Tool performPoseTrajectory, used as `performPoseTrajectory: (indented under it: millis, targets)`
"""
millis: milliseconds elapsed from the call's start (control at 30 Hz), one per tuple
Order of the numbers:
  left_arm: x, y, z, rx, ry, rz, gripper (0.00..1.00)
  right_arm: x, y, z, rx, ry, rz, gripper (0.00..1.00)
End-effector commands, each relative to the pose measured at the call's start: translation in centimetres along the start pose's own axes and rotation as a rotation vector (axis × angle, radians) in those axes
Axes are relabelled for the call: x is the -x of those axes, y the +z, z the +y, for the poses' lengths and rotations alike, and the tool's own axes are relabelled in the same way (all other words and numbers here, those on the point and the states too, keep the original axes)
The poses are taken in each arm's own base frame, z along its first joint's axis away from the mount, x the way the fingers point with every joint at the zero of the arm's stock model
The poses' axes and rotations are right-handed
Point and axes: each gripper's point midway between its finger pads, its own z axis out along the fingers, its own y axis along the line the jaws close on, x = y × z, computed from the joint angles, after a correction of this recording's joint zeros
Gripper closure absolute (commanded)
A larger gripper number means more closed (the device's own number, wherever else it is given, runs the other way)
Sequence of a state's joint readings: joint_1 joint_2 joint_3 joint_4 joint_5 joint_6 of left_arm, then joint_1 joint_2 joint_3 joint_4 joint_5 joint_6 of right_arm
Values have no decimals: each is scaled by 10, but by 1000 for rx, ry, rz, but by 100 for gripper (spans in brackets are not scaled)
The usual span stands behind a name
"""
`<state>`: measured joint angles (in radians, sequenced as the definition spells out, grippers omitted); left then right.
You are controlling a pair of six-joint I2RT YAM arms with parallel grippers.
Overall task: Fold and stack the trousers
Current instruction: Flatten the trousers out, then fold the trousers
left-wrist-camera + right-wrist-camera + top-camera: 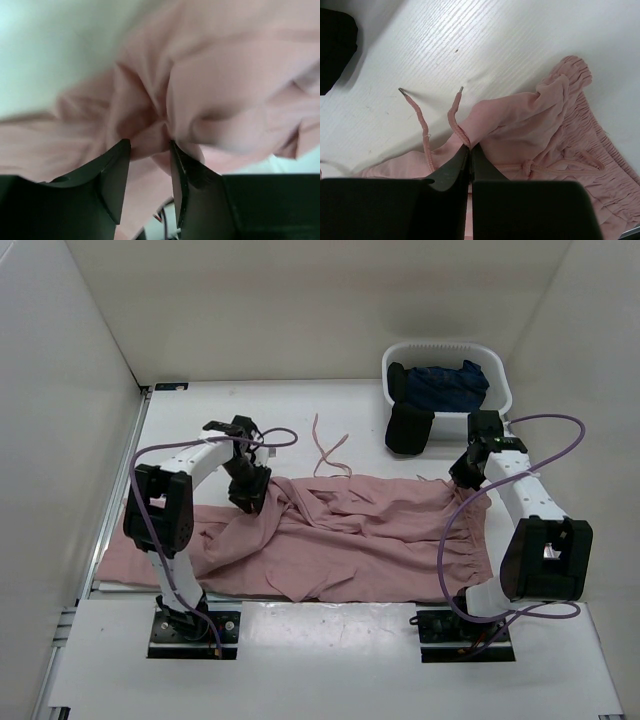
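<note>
The dusty-pink trousers lie wrinkled across the near half of the table, legs to the left and gathered waistband to the right. My left gripper is closing on a bunch of the fabric at the far edge, and creases radiate from its tips over the trousers. My right gripper is shut on the far waist corner; its tips pinch the fabric and a drawstring. Two thin drawstrings trail on the table behind the trousers.
A white basket stands at the back right with dark navy garments in it. A black garment hangs over its front onto the table. White walls close in the left, back and right sides.
</note>
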<state>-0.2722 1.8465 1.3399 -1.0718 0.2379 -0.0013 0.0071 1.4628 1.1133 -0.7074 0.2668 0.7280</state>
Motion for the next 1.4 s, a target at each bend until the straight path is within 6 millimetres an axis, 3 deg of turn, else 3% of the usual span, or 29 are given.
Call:
performPoseTrajectory:
  millis: [0, 167, 300, 367, 500, 533, 567, 600, 733, 767, 800, 933, 967, 1033, 1067, 1100, 1167, 1200, 1267, 1367]
  targets:
    - [-26, -20, -26, -76, 26, 23, 52, 7, -8, -4, -8, -15, -37, 100]
    - [-44, -19, -20, 18, 65, 34, 86, 6, -6, -4, -14, -17, -30, 100]
    - [-60, -2, -3, 99, 70, 77, 86, 4, -4, -8, -27, -19, -30, 100]
    - [-46, -4, 9, 173, 81, 26, 86, 4, -1, -7, -28, -19, -29, 100]
    - [26, -61, 59, 558, 74, -202, 86, 15, -4, 4, -3, -14, -41, 100]
    - [60, -96, 59, 611, 58, -322, 86, 18, -6, 7, 4, -11, -48, 100]
    - [76, -116, 65, 657, 33, -378, 86, 22, -7, 12, 17, -10, -49, 100]
    - [104, -155, 68, 740, -1, -486, 86, 22, -7, 12, 17, 0, -49, 100]
    - [138, -221, 69, 876, -75, -673, 86, 23, -10, 15, 26, 0, -45, 100]
    - [136, -226, 69, 883, -80, -683, 86, 23, -10, 15, 26, 0, -45, 100]
    - [133, -224, 70, 883, -80, -680, 86, 17, -7, 11, 15, 6, -33, 100]
    - [77, -168, 79, 835, -24, -531, 86, 6, -2, 2, 1, 1, -17, 100]
    - [44, -128, 88, 828, 8, -402, 86, 2, -3, 1, 6, 1, -9, 100]
    - [12, -96, 85, 767, 45, -312, 86, -2, -1, -2, -1, -1, -1, 100]
    - [-19, -67, 79, 690, 80, -231, 86, 0, -1, 0, 5, 0, -8, 100]
    - [-40, -52, 74, 631, 92, -170, 86, -4, 0, -1, 7, 8, 6, 100]
    - [-75, -26, 47, 455, 132, -80, 74, -7, 2, -3, 1, 6, 13, 100]
    - [-99, -13, 44, 407, 132, -11, 47, -5, 2, -1, 7, 8, 6, 100]
    - [-113, -16, 36, 356, 132, -9, 28, -5, 2, -1, 7, 8, 6, 100]
    - [-95, -43, 26, 339, 138, -110, 15, -6, 5, -2, 1, 6, 13, 100]
